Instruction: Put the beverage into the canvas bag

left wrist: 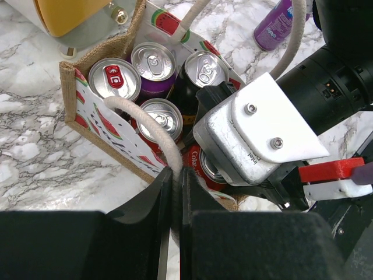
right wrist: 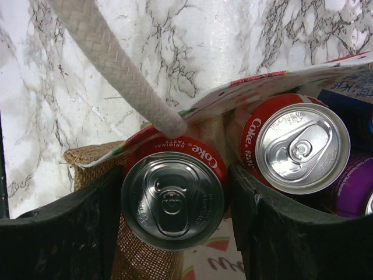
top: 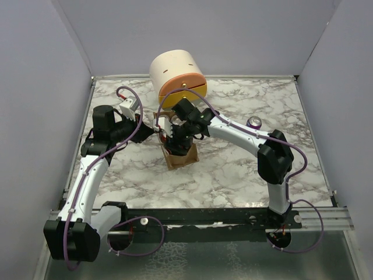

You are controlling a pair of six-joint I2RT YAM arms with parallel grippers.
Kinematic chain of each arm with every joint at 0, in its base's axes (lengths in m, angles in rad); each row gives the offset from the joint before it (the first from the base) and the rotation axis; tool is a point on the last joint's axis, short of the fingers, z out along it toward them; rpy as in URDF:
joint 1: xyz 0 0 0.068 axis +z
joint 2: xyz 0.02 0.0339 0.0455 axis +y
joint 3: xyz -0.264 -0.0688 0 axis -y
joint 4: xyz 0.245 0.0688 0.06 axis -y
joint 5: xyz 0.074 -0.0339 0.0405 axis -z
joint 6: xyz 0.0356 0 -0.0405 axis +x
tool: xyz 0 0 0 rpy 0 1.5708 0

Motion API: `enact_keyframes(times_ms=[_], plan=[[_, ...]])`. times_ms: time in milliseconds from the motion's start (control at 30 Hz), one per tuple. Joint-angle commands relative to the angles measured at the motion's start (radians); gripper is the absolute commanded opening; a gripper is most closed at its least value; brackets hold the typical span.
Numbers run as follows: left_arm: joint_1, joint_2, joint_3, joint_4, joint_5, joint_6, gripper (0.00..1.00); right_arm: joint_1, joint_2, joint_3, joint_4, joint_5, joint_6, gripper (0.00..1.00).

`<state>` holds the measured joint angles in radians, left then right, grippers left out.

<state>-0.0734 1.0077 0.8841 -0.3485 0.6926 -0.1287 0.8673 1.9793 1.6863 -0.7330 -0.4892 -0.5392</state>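
Observation:
The tan canvas bag [top: 182, 156] stands mid-table, with several cans inside [left wrist: 105, 125]. My left gripper [left wrist: 176, 178] is shut on the bag's near cream rope handle [left wrist: 145, 119], holding it to the left [top: 158, 124]. My right gripper [right wrist: 175, 198] reaches down into the bag [top: 175, 140], jaws closed on either side of a red Coke can [right wrist: 173, 201] at the bag's corner. That can shows partly in the left wrist view [left wrist: 198, 162], under the right wrist's camera housing [left wrist: 250, 140]. A second Coke can [right wrist: 300, 149] stands beside it.
A cream-and-orange rounded drawer box [top: 178, 76] stands just behind the bag. A purple can [top: 253, 122] is on the marble table [top: 245, 169] to the right; it also shows in the left wrist view [left wrist: 277, 26]. The other cream handle [right wrist: 116, 76] loops up behind my right gripper.

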Motion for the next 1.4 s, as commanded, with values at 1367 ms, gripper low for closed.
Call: enact_keyframes(times_ms=[1367], plan=[[-0.005, -0.019, 0.0, 0.004, 0.03, 0.012, 0.0, 0.024, -0.051, 0.056, -0.017, -0.056, 0.013, 0.69]])
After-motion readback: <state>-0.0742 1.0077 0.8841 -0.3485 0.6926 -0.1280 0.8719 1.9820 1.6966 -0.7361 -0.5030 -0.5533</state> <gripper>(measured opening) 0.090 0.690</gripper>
